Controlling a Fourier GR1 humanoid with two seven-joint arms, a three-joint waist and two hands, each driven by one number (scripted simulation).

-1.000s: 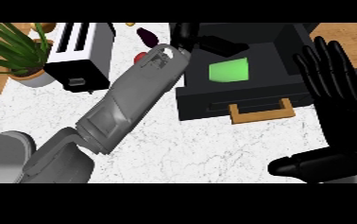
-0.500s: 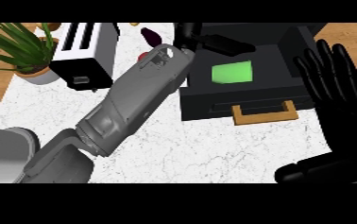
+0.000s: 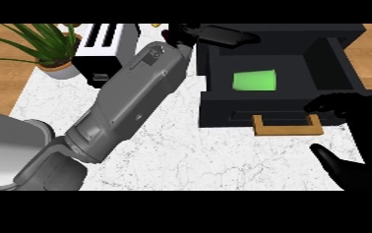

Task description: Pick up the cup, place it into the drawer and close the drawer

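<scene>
My right hand (image 3: 347,170) comes in at the lower right corner, thumb stretched out over the white marble surface (image 3: 218,158). Its fingers (image 3: 334,102) are curled in and hold nothing. They sit at the front right corner of the black drawer (image 3: 218,104), just beside the right end of the wooden handle (image 3: 286,127); I cannot tell whether they touch either one. The drawer stands open. The green cup (image 3: 255,80) lies on its side inside, near the middle of the drawer's floor, well apart from both my hands. My left forearm (image 3: 127,111) runs up from the lower left across the surface. My left hand (image 3: 216,34) is above the drawer's far left corner, its thumb stretched out straight along the back edge and holding nothing. Further left stands a toaster (image 3: 102,47), and beyond it a potted plant (image 3: 51,47).
</scene>
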